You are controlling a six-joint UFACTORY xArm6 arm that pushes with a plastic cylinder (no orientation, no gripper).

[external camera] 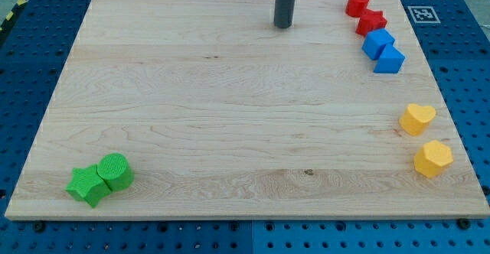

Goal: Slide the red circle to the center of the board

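Looking down on the wooden board through the single camera view, I see my tip resting near the view's top edge, slightly right of centre. The rod rises out of frame, so its upper part and the arm are cut off. The rig has no jaws, so there is no open or closed state to report; the rod end touches no block.

The red circle sits at the view's top right, near the board's corner, well apart from the board's centre and to the right of my tip. Just below it, touching or nearly touching, lies a red star-like block; its outline is hard to make out. Continuing down the right side, two blue blocks follow in a chain: a blue cube-like block and a blue block whose shape I cannot resolve.

Lower on the right edge, a yellow heart sits above a yellow hexagon, with a gap between them.

At the view's bottom left, a green circle touches a green star.

A blue perforated table surrounds the board, carrying a fiducial marker at top right.
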